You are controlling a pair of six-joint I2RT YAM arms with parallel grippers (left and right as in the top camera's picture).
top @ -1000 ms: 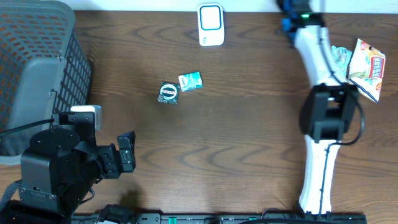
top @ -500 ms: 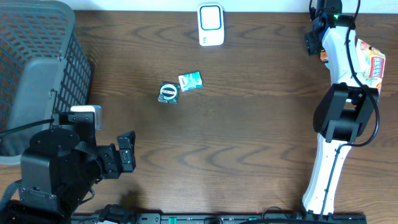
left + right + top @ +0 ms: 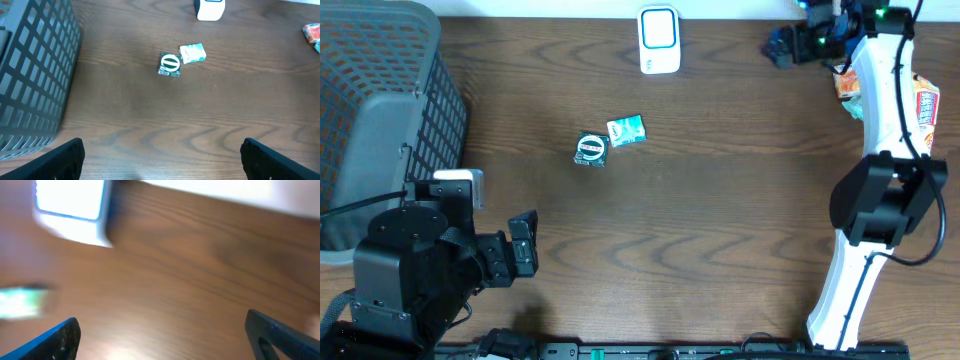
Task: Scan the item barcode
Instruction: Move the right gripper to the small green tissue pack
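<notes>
In the overhead view the right gripper [image 3: 778, 46] hangs near the 12 o'clock edge of the table [image 3: 720, 220] and points to 9 o'clock. Its wrist view is blurred, but the two blue fingertips [image 3: 62, 337] stand wide apart in the lower corners with only wood between them, so the claw is wide and holds nothing. At 9 o'clock from it, well apart, stands the white scanner [image 3: 659, 40] with a blue rim.

The left gripper [image 3: 525, 243] is high above the table at 8 o'clock. Its black fingertips [image 3: 65, 160] are also wide apart with nothing between them.

The items lie near the table's middle, at 7 o'clock from the scanner and at 1 o'clock from the left gripper. The dark packet [image 3: 591, 149] is nearly square and lies flat, with its round logo up. A pale strip runs along its 6 o'clock edge, too small to read. The teal packet [image 3: 626, 130] sits at 2 o'clock from it, corner to corner; I cannot tell if they touch. Its long axis runs nearly from 9 to 3 o'clock, with the 3 o'clock end a little higher.

Bare wood lies open on all sides of both packets. The grey basket [image 3: 380, 120] fills the 9 to 10 o'clock corner. The snack bags [image 3: 923, 100] lie at the 2 o'clock edge, partly behind the right arm.
</notes>
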